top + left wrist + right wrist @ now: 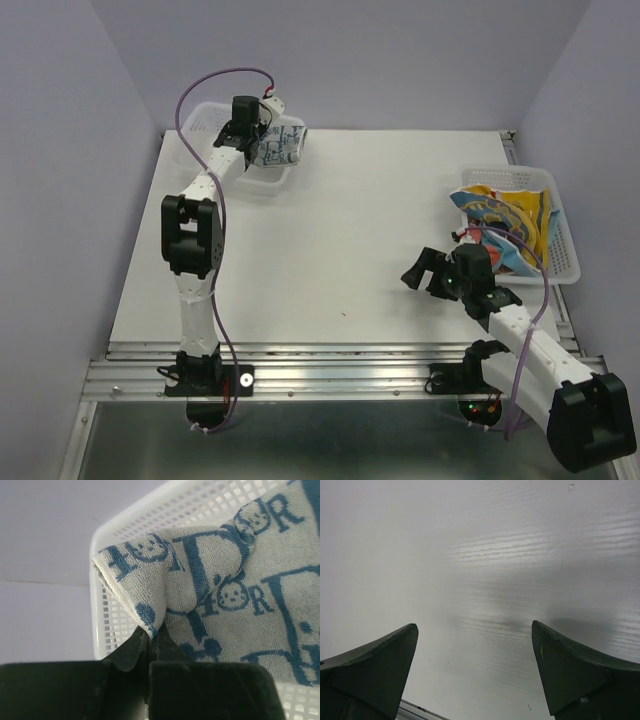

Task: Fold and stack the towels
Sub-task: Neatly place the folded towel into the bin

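The flat white surface [340, 230] lies bare between two baskets. A white mesh plastic basket [203, 118] sits at its far left corner, and a second white mesh basket [568, 262] sits at its right edge. The second basket holds a loose heap of cloths, with a crumpled yellow-and-navy towel [505, 215] on top and orange showing beneath it. The towel now in hand is a blue-and-white printed terry towel [278, 145]. It is bunched at the near right side of the far-left basket and partly spills over the basket's wall. The left wrist view shows the towel [210, 595] rising from the pinch, with mesh [150, 515] behind it. It is too crumpled to tell which way its long axis runs. The left claw [150, 640] is nearly closed, gripping a fold at the towel's edge. Seen from above, the claw [262, 125] sits at the basket's near right side. The right claw [425, 272] hangs wide and holds nothing, just beside the second basket and low over the bare surface [485, 555]. It is well apart from the gripped towel. The coming move probably turns on one relation: the far-left basket lies beneath the left claw. The left arm would therefore lay the cloth down in that basket, while the right arm is nearer to the heap.
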